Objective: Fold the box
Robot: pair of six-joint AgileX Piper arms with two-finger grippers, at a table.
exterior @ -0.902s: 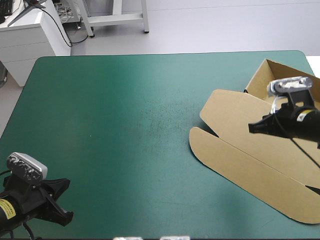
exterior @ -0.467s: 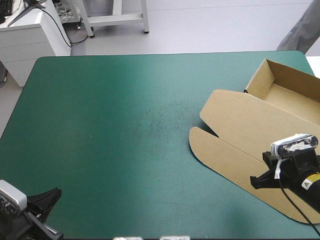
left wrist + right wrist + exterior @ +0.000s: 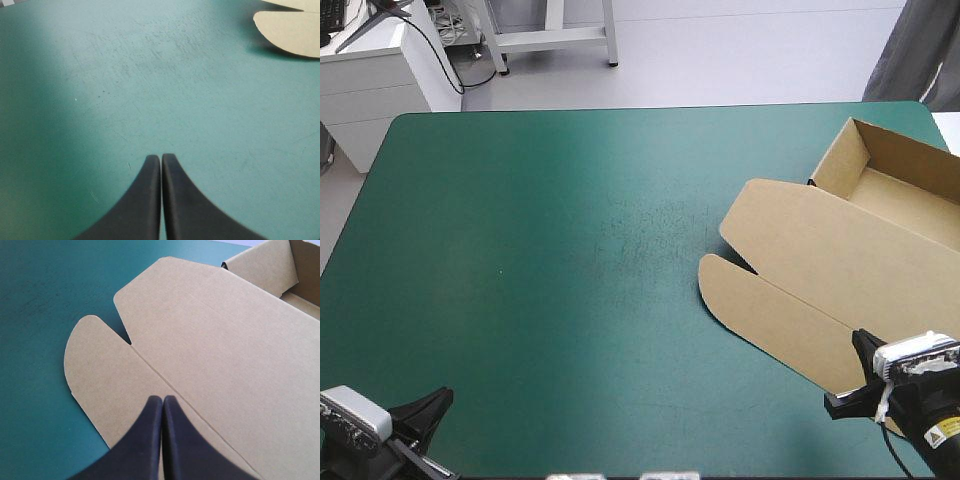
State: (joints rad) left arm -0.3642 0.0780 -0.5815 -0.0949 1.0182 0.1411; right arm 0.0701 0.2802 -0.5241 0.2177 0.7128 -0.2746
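The brown box (image 3: 820,250) lies on the right side of the table (image 3: 550,250), on its teal-green cover. The tray (image 3: 895,185) stands with its walls raised at the table's far right corner, open on top, and it runs past the right edge of the high view. From the tray's nearer wall the lid (image 3: 800,235) lies flat on the cover, reaching toward the table's middle and its near edge. A crease crosses the lid from side to side. Past the crease, the front strip ends in a rounded flap (image 3: 725,285), with a small notch where the flap meets the main panel.

The left tool (image 3: 161,159) is at the table's near left corner, over bare cover. Its two black fingers (image 3: 145,205) are pressed together into one pointed arch and hold nothing. Well ahead of it and off to one side, the rounded flap shows against the cover.

The right tool (image 3: 162,400) is at the table's near right corner, over the lid's front strip. Its black fingers (image 3: 145,445) also meet tip to tip with nothing between them. The tips point across the lid toward the table's middle and sit just beside the crease. The pictures do not show whether the tips touch the board.
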